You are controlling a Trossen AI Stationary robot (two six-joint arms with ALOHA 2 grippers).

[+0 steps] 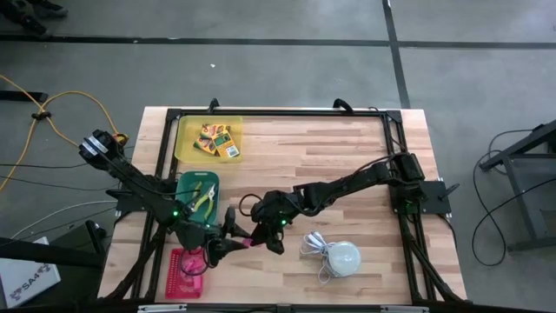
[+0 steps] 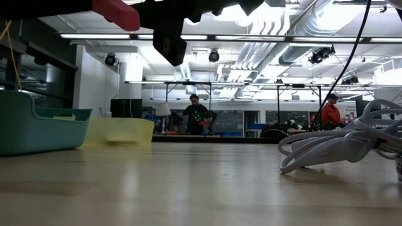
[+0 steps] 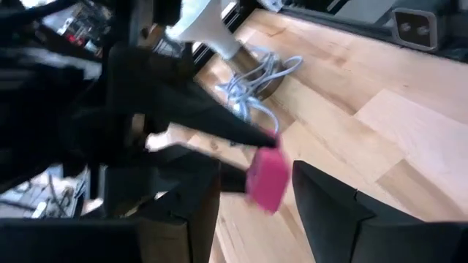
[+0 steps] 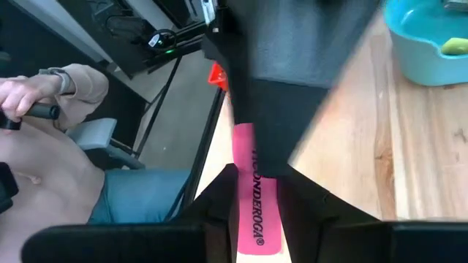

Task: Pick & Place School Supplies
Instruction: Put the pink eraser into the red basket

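A: Which step is in hand now?

B: I judge it is a handover of one pink eraser (image 4: 254,212). The right gripper (image 1: 257,236) pinches it between its fingers, above the wood table (image 1: 347,148) near the front edge. The left gripper (image 1: 228,233) faces it, just beside, with its fingers spread on both sides of the eraser's free end, not closed on it yet.

A: What does the next move ask for?

B: Probably the left fingers must close on the free end before the right ones let go. The eraser is small, so there is little room for two grips, and it could slip and fall on the table.

A: And the containers?

B: The yellow tray (image 1: 186,132) at the back holds small yellow-and-green boxes (image 1: 217,139). The teal bin (image 1: 184,184) holds the lime-green-handled pliers (image 1: 205,196). The pink basket (image 1: 181,276) stands at the front edge under the left arm; I cannot tell what is inside. I guess the eraser goes there.

A: Anything else on the table?

B: A white dome-shaped thing (image 1: 343,257) with a coiled white cord (image 1: 314,247), to the right of the grippers.
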